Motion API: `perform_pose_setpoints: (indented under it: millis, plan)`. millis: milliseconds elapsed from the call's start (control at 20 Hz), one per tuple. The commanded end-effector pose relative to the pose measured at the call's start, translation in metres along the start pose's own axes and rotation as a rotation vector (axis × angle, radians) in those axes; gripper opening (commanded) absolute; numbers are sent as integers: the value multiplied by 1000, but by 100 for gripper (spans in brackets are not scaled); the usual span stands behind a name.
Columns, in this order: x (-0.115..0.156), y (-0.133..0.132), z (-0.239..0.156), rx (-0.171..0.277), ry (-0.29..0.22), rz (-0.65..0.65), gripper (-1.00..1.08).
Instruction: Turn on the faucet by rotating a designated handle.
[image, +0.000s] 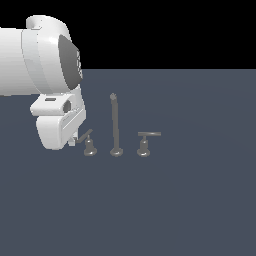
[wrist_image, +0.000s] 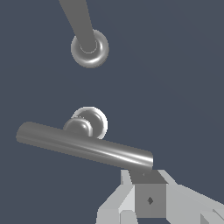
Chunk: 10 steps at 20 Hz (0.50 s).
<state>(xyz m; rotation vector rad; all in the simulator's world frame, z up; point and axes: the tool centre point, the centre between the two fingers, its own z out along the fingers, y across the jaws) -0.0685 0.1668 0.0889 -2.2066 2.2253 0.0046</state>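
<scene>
Gripper (wrist_image: 148, 192) low at worktop (image: 190, 200), jaws right against lever-bar end of designated handle (wrist_image: 83, 146); bar touches finger block. Jaw spread: cannot tell, fingers mostly hidden. Faucet (image: 115, 125) spout rod just beyond handle from jaws; twin handle (image: 145, 142) farther past spout, well apart from jaws.

- The floor (image: 200, 200) is a flat, plain dark blue-grey surface.
- Three grey metal pieces of the faucet stand on it in a row, each on a round base, apart from one another.
- The spout (image: 115, 125) stands in the middle, tall and thin.
- The handle (image: 89, 144) stands at the exterior view's left, its lever bar tilted.
- The twin handle (image: 146, 142) stands at the exterior view's right, its bar level.
</scene>
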Motion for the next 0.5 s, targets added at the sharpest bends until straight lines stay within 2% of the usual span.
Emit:
perform_pose_setpoints:
  millis: [0,350,450]
  plan:
    - [3,1,0,-4,-1,-4,-100]
    - [55,-7,-1,-3,7,26,-100]
    - [61,-8,-1,-3,8,29,-100]
